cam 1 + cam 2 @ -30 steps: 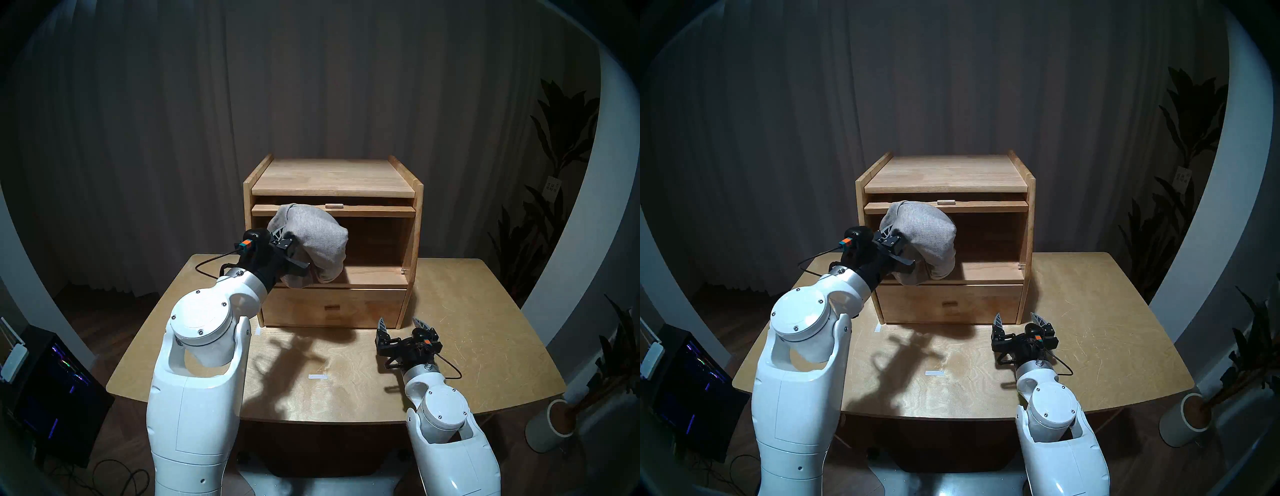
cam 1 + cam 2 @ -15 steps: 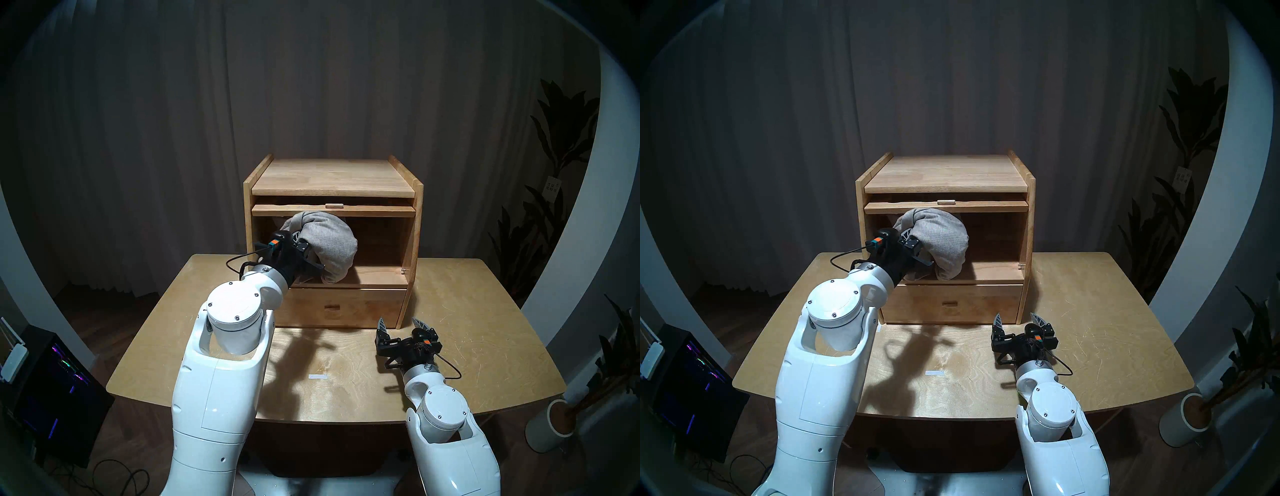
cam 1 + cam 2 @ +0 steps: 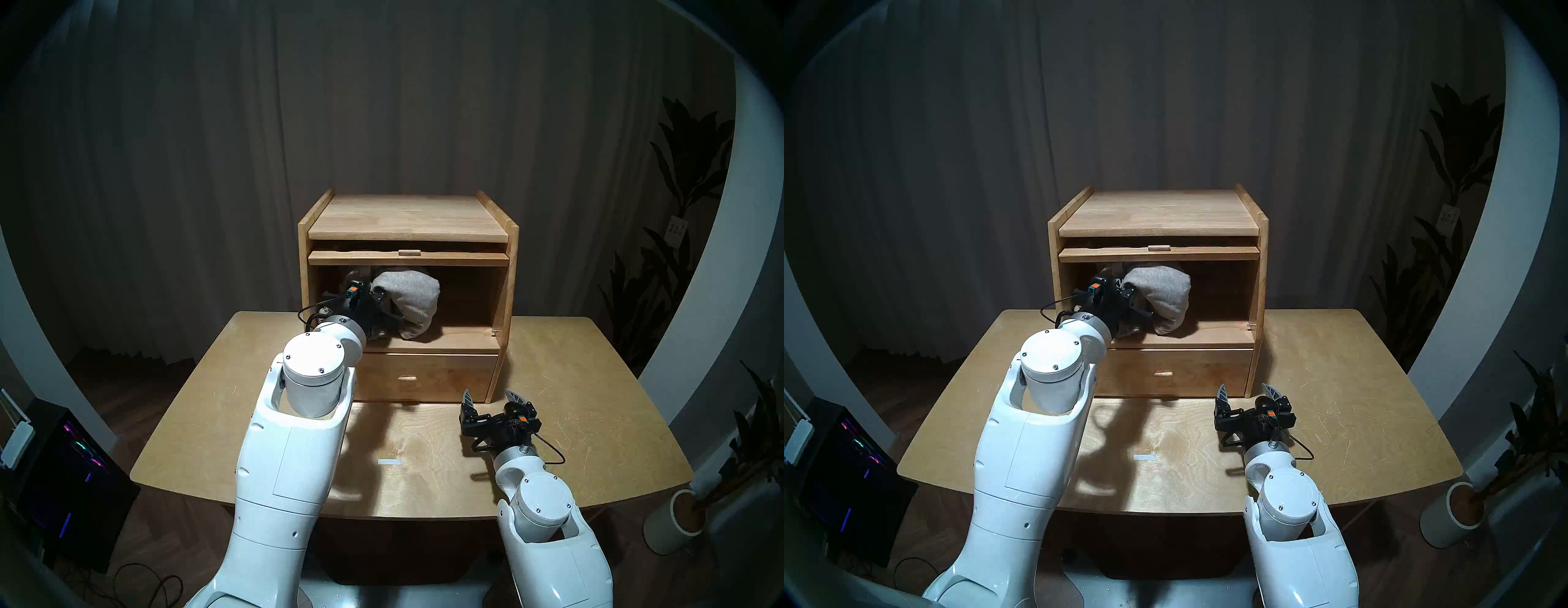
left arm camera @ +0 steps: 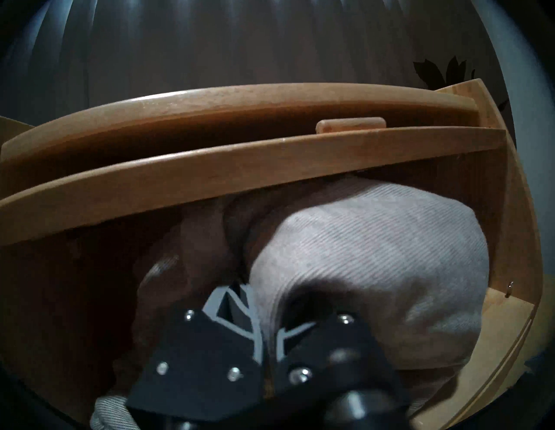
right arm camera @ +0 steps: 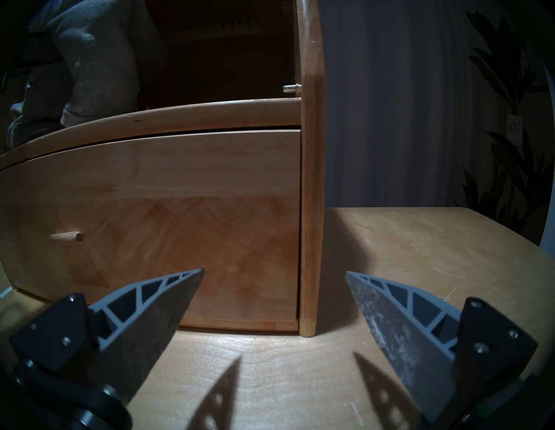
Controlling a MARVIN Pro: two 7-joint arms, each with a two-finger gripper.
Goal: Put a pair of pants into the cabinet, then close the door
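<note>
Since a second ago the left arm has pushed forward and a bit down, so the pants bundle that was bulging out past the front edge of the cabinet is now inside the upper compartment.

Nearest the robot, the right claw [image 3: 492,397] hasn't budged: it hangs just above the tabletop [image 3: 594,424] in front of the cabinet's lower right corner, fingers spread wide with nothing between them.

Further in, the left claw [image 4: 265,327] is pressed together, pinching a fold of the pants [image 3: 409,297]. The wrist view shows grey knit squeezed between the fingers, though the tips are buried in cloth. The bundle sits in the left and middle part of the cabinet [image 3: 511,297], its lower end resting on the compartment floor or close to it, while its top is tucked just under the flipped-up door [image 3: 407,258], which lies flat under the top board with its peg handle poking out. The drawer [image 3: 449,375] below is shut.

So the putting-in part looks nearly done. What's left is probably letting go, backing the arm out without dragging cloth along, then bringing the door down. A bit of fabric near the front lip could snag it.
</note>
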